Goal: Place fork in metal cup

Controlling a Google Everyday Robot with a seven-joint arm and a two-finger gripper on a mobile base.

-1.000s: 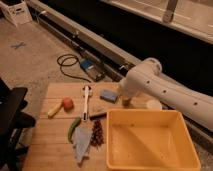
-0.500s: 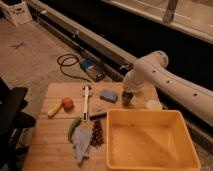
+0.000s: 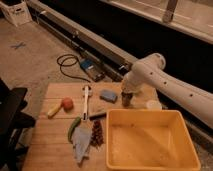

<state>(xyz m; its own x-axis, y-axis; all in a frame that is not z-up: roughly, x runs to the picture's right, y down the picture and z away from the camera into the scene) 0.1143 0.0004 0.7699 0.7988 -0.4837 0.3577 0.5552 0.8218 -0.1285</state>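
Observation:
My white arm reaches in from the right, and the gripper [image 3: 127, 95] points down at the far middle of the wooden table [image 3: 55, 150]. Right under it stands a small dark cylinder, the metal cup [image 3: 127, 103], between the blue sponge and the white cup. The gripper sits just over or at the cup's rim and hides only its top. I cannot make out the fork; it is hidden or too slim to tell apart from the gripper.
A long white-handled utensil [image 3: 86, 99] lies left of a blue sponge [image 3: 108, 95]. A red fruit [image 3: 67, 103], a green pepper [image 3: 74, 128], a grey cloth-like thing [image 3: 81, 142] and a dark red bunch [image 3: 96, 133] lie in front. A yellow bin [image 3: 150, 160] fills the right front. A white cup [image 3: 154, 105] stands behind it.
The arm's elbow has lifted and swung a little to the right. The gripper still points down at a slant, now over the metal cup. The table's other things have not moved.

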